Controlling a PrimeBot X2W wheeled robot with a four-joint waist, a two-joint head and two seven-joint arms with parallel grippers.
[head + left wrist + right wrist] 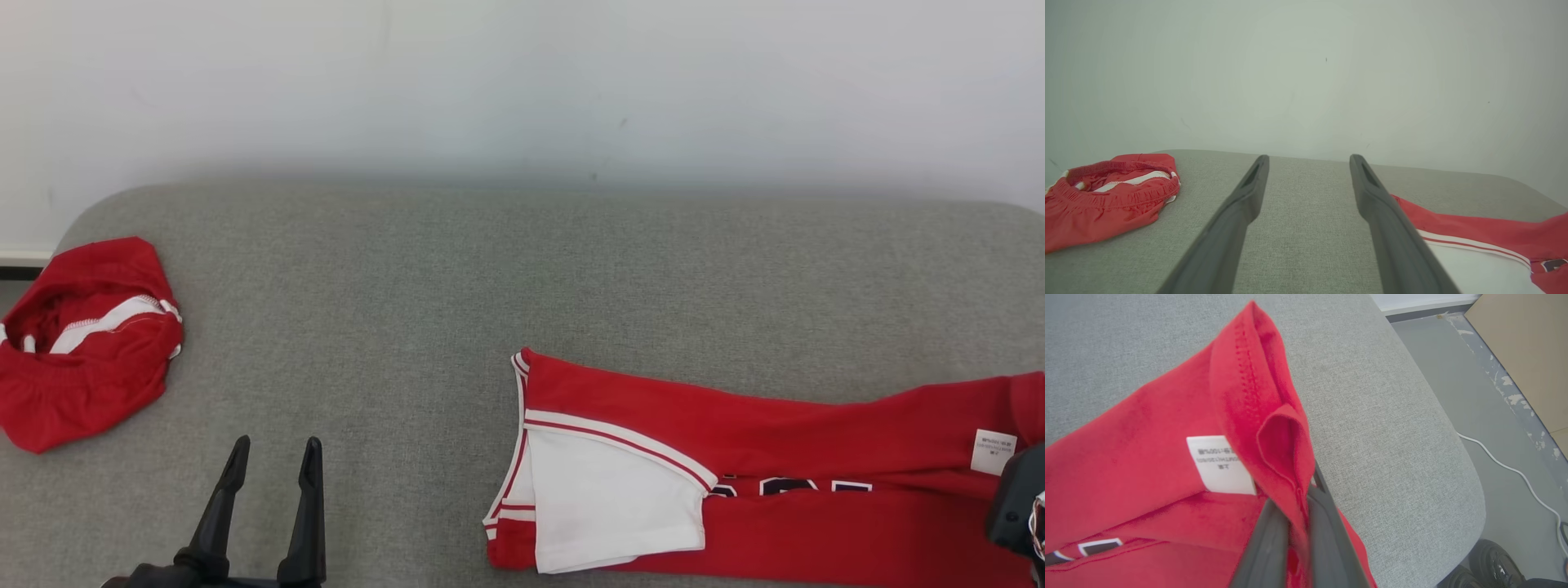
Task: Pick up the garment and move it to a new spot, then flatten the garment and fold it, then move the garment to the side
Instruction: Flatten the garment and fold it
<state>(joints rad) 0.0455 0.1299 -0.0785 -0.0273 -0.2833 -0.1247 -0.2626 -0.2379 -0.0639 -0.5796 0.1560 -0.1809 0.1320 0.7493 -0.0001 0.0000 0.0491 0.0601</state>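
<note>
A red jersey (775, 441) with a white sleeve panel and dark lettering lies folded lengthwise on the grey padded surface (408, 286), at the right front. At the right edge, my right gripper (1012, 490) is beside the white care label (993, 451). In the right wrist view the right gripper (1298, 498) is shut on a bunched fold of the jersey's (1147, 457) red hem, close to the label (1218, 463). My left gripper (277, 445) stands open at the lower left, holding nothing. Through the left wrist view, the left gripper (1309, 159) points at bare padding, and the jersey (1474, 232) lies to its right.
A crumpled pair of red shorts (82, 343) with white trim lies at the surface's far left edge. A pale wall rises behind. Beyond the rounded right corner are the floor, a white cable (1506, 465), a person's dark shoe (1494, 563) and a brown board (1527, 347).
</note>
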